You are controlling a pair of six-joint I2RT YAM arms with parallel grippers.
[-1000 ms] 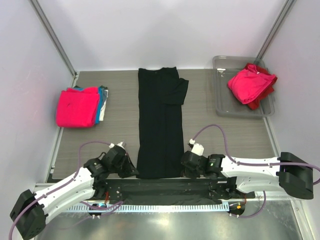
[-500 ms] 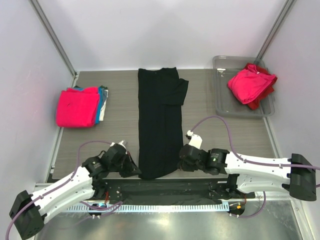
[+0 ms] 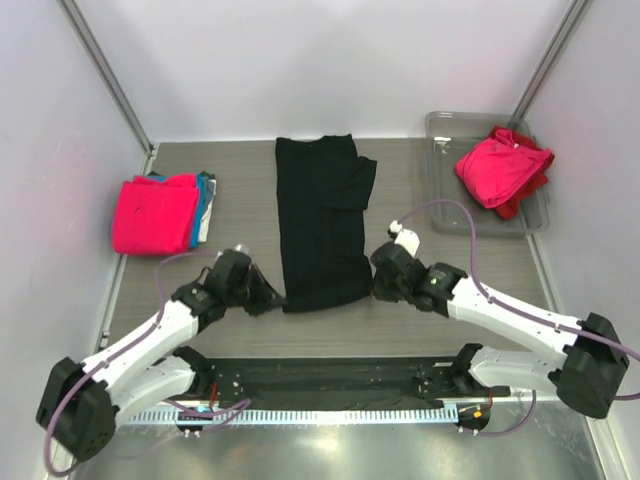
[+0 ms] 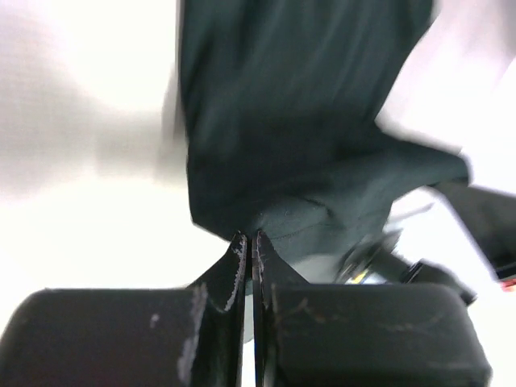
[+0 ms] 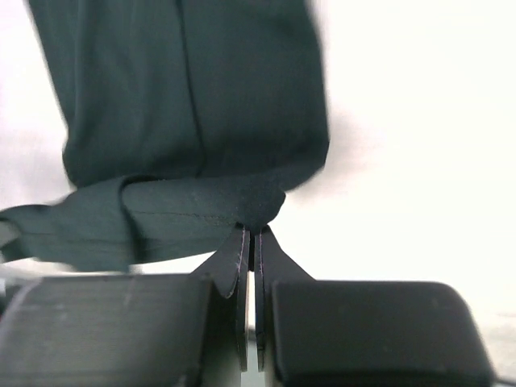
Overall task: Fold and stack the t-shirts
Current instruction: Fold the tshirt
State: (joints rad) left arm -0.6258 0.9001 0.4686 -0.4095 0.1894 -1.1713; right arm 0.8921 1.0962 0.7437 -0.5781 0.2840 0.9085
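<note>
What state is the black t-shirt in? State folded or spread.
Partly folded: black t-shirt forms a narrow strip, near hem pinched by left fingers and right fingers.

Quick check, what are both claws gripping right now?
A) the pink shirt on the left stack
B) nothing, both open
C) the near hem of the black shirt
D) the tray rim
C: the left claw and right claw are each shut on a near corner of the black shirt, with cloth bunched at their tips in both wrist views.
</note>
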